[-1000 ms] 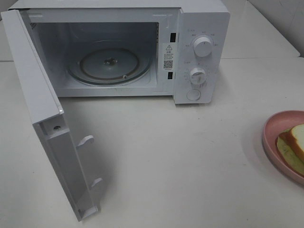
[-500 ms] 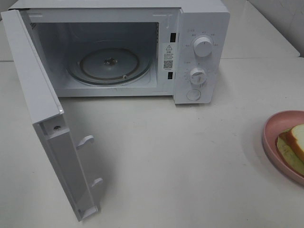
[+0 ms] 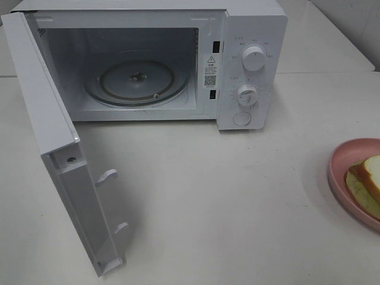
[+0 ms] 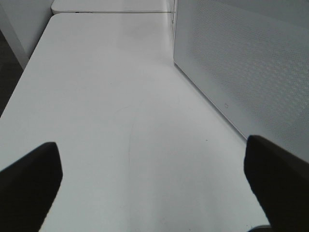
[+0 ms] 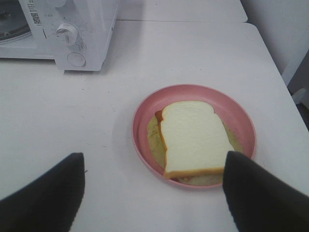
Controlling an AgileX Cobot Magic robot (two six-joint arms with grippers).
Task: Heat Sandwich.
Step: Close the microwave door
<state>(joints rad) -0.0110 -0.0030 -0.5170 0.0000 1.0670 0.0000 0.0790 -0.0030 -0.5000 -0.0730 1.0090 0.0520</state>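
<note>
The sandwich [image 5: 193, 137] lies flat on a round pink plate [image 5: 145, 111]: white bread with tan crust and pale green-yellow filling. In the high view the sandwich [image 3: 369, 178] and plate [image 3: 338, 163] are cut off by the right edge. My right gripper [image 5: 153, 164] is open and empty, a little short of the plate and above the table. My left gripper [image 4: 150, 150] is open and empty over bare table beside the door's outer face [image 4: 241, 67]. Neither gripper shows in the high view. The white microwave [image 3: 252, 24] stands at the back with its door [image 3: 41, 101] swung wide open.
A glass turntable [image 3: 136, 80] lies inside the microwave cavity. Two knobs [image 3: 253, 58] and a round button are on its right panel. The open door juts toward the table's front left. White table [image 3: 225, 202] spreads between microwave and plate.
</note>
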